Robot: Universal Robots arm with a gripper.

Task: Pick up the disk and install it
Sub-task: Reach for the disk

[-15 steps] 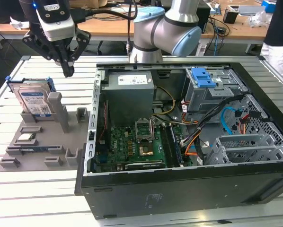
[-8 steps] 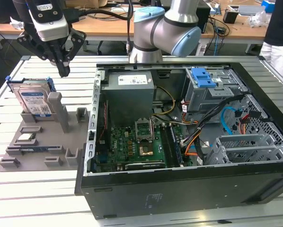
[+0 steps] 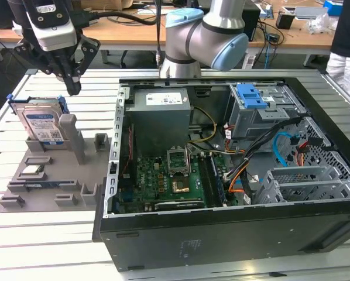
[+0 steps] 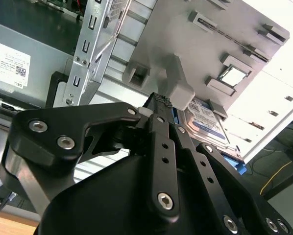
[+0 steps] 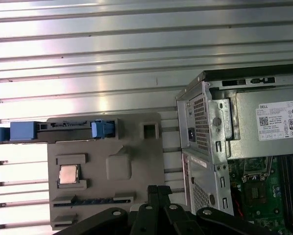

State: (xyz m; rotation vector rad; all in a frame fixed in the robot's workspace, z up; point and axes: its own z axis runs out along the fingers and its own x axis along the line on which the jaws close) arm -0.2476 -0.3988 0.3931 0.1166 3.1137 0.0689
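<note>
The disk (image 3: pixel 43 126), a silver-grey drive with a white-and-blue label in a blue caddy, stands on edge at the back of a grey holder plate (image 3: pixel 52 181) on the exterior view's left. It shows edge-on in the first wrist view (image 5: pixel 63 128) and label-up in the second wrist view (image 4: pixel 210 120). My gripper (image 3: pixel 74 88) hangs just above and a little to the exterior view's right of the disk, apart from it. Its fingers (image 4: pixel 161 105) are shut together with nothing between them, and their tips (image 5: pixel 158 192) sit over the holder's far side.
A small silver chip (image 3: pixel 33 170) lies on the holder plate. The open computer case (image 3: pixel 122 175) fills the middle and right, with a blue-latched metal drive cage (image 3: pixel 254 96) at its back. A person (image 3: pixel 347 35) stands at the far right. The slatted metal table (image 3: pixel 46 240) surrounds everything.
</note>
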